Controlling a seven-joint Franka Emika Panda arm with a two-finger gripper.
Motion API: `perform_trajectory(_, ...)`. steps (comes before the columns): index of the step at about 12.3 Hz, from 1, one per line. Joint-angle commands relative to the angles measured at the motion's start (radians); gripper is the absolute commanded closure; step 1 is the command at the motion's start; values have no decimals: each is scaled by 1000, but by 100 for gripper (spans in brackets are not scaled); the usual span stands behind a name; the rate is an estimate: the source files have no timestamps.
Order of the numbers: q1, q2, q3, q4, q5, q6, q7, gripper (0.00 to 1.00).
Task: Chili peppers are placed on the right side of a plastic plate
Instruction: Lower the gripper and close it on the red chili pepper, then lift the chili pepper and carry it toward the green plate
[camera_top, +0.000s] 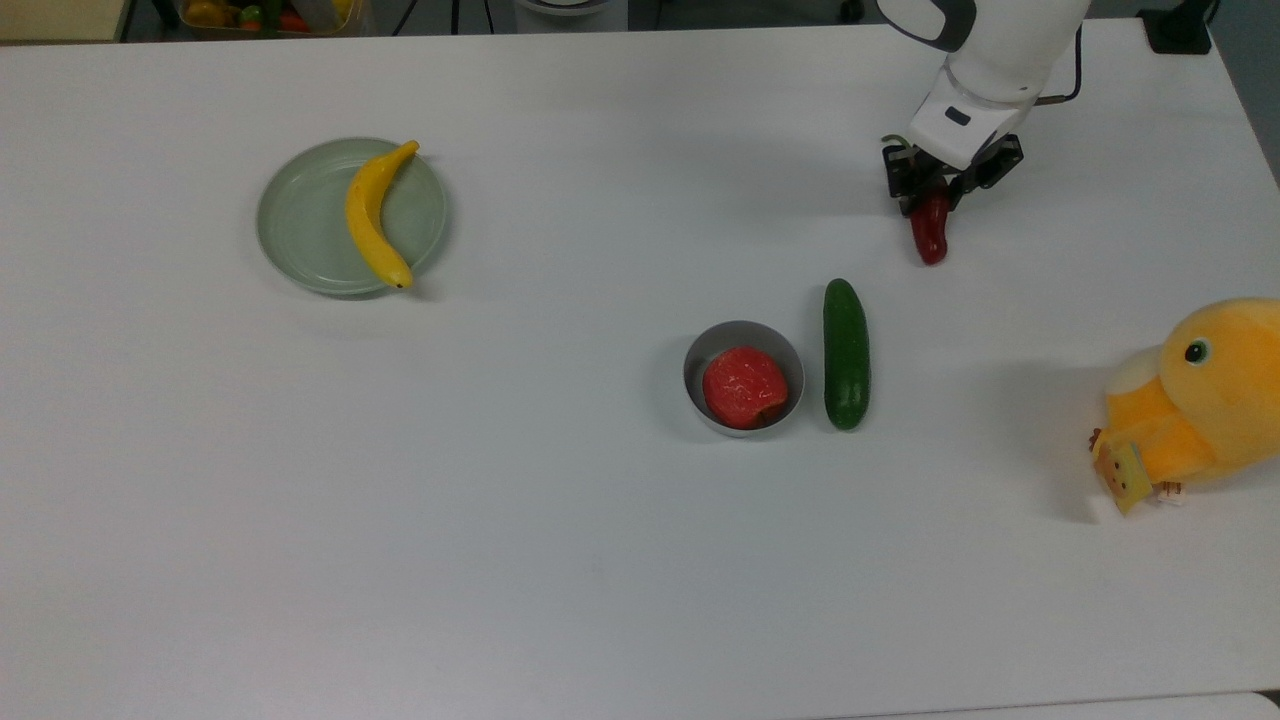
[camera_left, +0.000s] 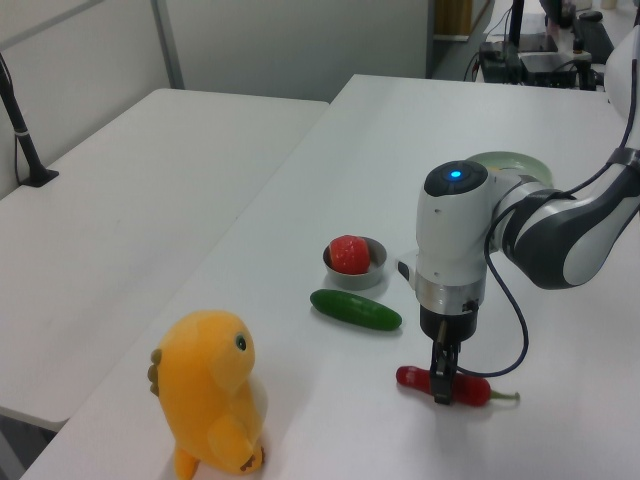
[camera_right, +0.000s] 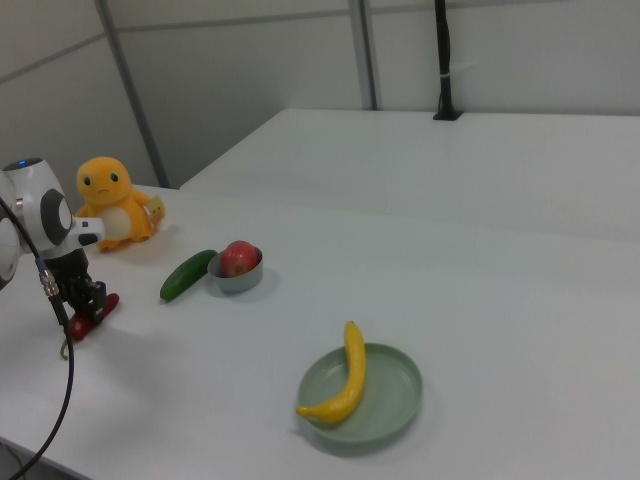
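The dark red chili pepper (camera_top: 931, 238) lies on the white table near the top view's upper right edge, its green stem poking out behind the fingers. My gripper (camera_top: 935, 192) is down over its stem end and closing on it; in the left view the gripper (camera_left: 440, 385) is closing on the chili pepper (camera_left: 472, 392) across its middle, with the pepper still resting on the table. The right view has the gripper (camera_right: 85, 300) on the chili pepper (camera_right: 98, 306) at its far left. The pale green plastic plate (camera_top: 300, 225) sits far off at the top view's left.
A yellow banana (camera_top: 368, 215) lies across the plate's right half in the top view. A grey bowl (camera_top: 697, 352) holding a red fruit (camera_top: 743, 388) and a dark green cucumber (camera_top: 846, 353) sit mid-table. An orange plush toy (camera_top: 1205, 400) stands at the top view's right edge.
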Motion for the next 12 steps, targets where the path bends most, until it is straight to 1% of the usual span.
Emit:
perform_trajectory(1,18,5,-12,13,-29,18,13,88)
perform_trajectory(3,7,-9,-12,13,-29,17,13,88)
perform_trajectory(4,2,-39,-15,11,-29,15,11,88)
perform_trajectory(5,-19,-73,-15,7,-29,9,8,88)
perform_trajectory(7,-57,-153,-33,-27,-26,3,-16,88)
perform_trajectory(9,-102,-207,-38,-47,-21,-20,-36,88)
perform_trajectory(10,-125,-227,-49,-47,-18,-46,-36,88)
perform_trajectory(12,-148,-264,-87,-49,-12,-51,-70,88)
